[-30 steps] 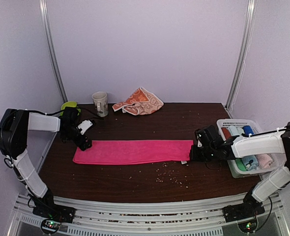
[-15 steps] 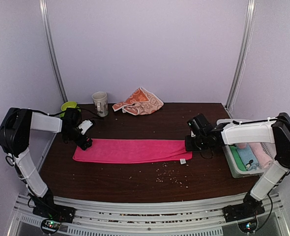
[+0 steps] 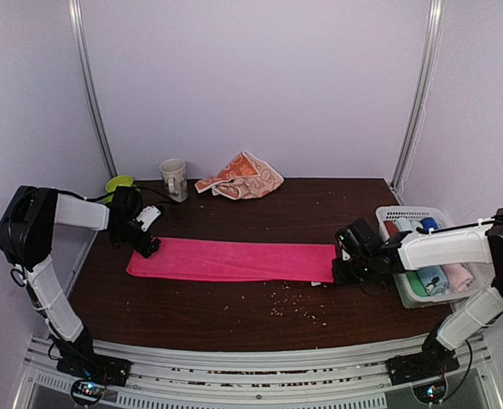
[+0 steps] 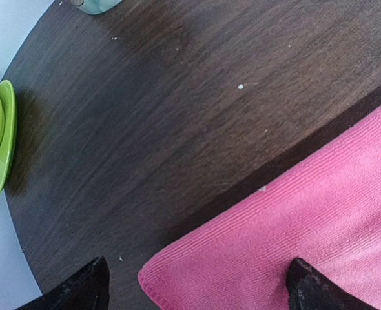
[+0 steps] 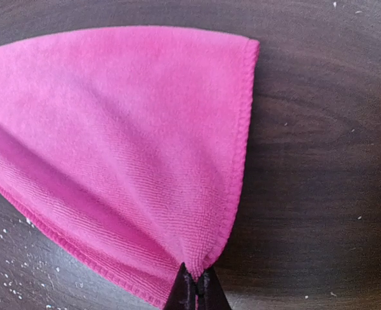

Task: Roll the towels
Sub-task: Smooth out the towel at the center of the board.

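The hot pink towel (image 3: 234,261) lies as a long flat strip across the middle of the table. My right gripper (image 3: 338,274) is at its right end, shut on the near right corner; in the right wrist view the fingers (image 5: 195,292) pinch the hemmed corner of the pink towel (image 5: 126,129). My left gripper (image 3: 145,246) hovers open over the strip's left end, its fingertips straddling the far left corner of the pink towel (image 4: 307,213). The orange bunny-print towel (image 3: 243,176) lies crumpled at the back by the wall.
A white basket (image 3: 413,210) with rolled cloths stands at the right edge, beside my right arm. A mug (image 3: 174,179) and a green saucer (image 3: 119,183) sit at the back left. Crumbs (image 3: 290,305) are scattered in front of the pink strip.
My right gripper swung back and left, then returned right and nearer, still pinching the corner, so the towel's right end lies drawn out flat. The left gripper has barely moved.
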